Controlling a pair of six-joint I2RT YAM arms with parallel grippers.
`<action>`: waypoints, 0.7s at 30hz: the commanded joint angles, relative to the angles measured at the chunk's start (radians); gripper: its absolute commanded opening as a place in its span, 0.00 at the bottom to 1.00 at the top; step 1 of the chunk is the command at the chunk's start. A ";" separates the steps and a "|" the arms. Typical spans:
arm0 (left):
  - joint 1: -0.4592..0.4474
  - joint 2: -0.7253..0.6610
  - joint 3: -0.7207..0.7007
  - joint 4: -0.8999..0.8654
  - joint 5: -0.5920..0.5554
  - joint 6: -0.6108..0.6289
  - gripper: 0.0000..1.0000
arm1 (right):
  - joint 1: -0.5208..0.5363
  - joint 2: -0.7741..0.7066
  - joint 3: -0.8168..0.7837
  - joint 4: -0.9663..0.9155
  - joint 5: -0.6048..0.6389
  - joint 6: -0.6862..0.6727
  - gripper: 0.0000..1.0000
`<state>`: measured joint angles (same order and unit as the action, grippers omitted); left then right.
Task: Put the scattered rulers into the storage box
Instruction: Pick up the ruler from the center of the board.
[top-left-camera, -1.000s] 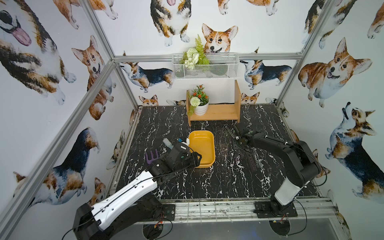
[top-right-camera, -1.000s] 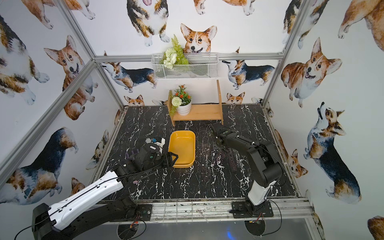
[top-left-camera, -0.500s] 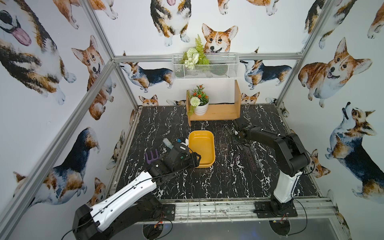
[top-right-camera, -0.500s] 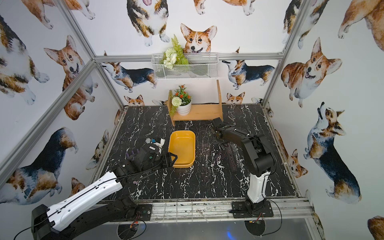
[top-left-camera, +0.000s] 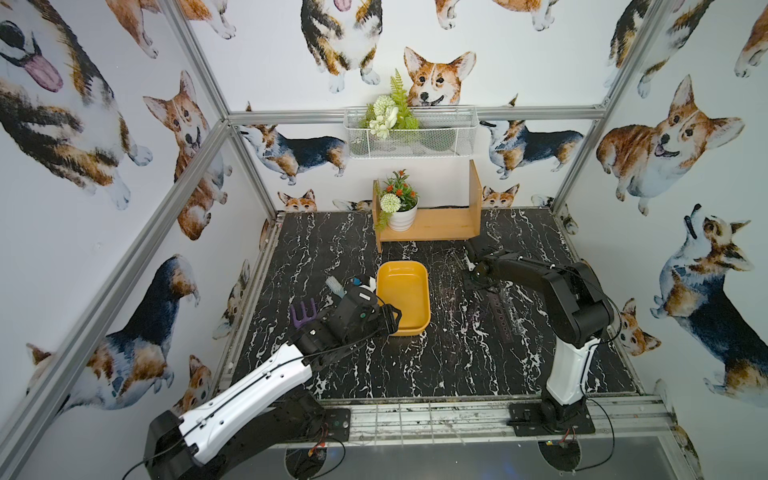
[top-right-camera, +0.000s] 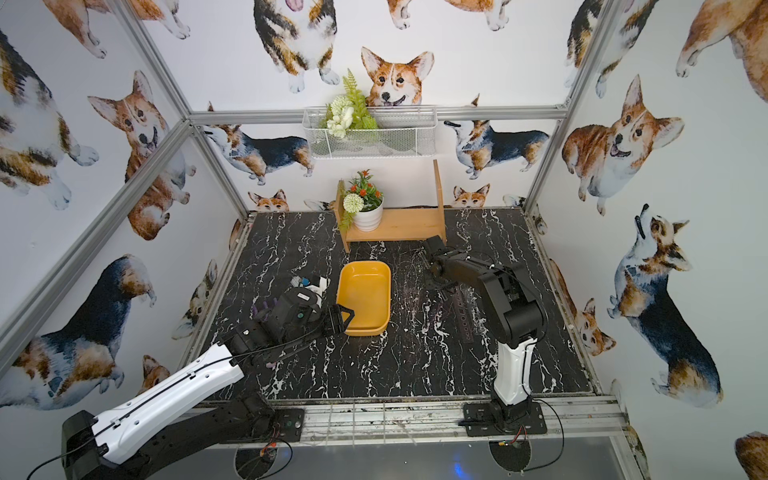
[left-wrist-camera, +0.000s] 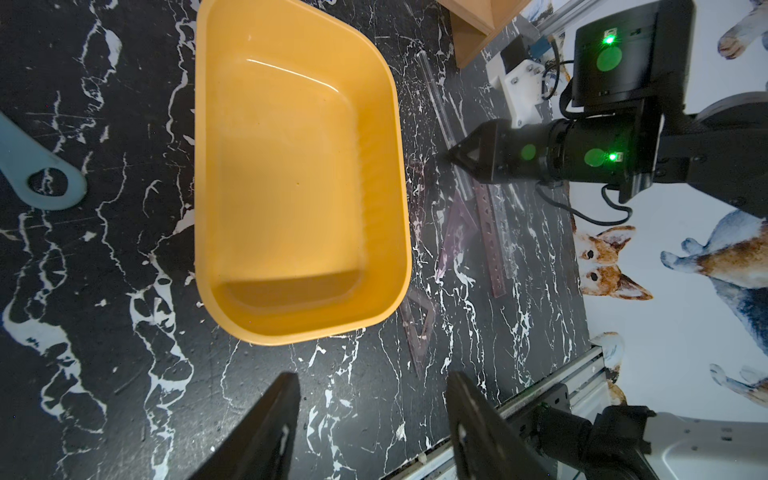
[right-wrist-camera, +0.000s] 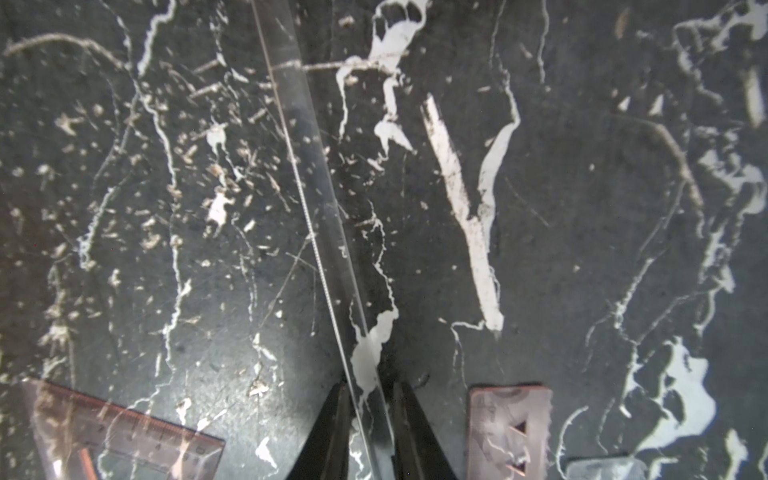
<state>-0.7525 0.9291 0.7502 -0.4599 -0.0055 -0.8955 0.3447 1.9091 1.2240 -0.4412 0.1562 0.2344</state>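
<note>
1. The storage box (left-wrist-camera: 291, 166) is seen empty on the black marbled table (top-left-camera: 415, 365).
2. The left gripper (left-wrist-camera: 372, 378) is held spread wide, gripping nothing, above the table just beside the box's near end.
3. The right gripper (right-wrist-camera: 368, 386) is lowered astride a clear ruler (right-wrist-camera: 316, 208), with its fingers close on either side. Whether the ruler is pinched cannot be told.
4. A stencil ruler (left-wrist-camera: 490, 232) and a set square (left-wrist-camera: 417, 328) are seen lying flat beside the box.
</note>
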 joint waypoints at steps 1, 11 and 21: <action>-0.001 -0.003 0.007 0.001 -0.015 -0.006 0.62 | -0.001 0.005 0.000 0.012 -0.019 -0.006 0.21; -0.001 0.000 0.018 0.018 -0.016 -0.013 0.62 | 0.006 -0.020 -0.013 0.012 -0.063 -0.023 0.02; -0.001 -0.012 0.021 0.045 -0.029 -0.032 0.62 | 0.043 -0.136 0.018 -0.040 -0.069 0.008 0.00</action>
<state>-0.7525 0.9218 0.7643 -0.4442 -0.0227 -0.9180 0.3798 1.8027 1.2320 -0.4412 0.1013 0.2279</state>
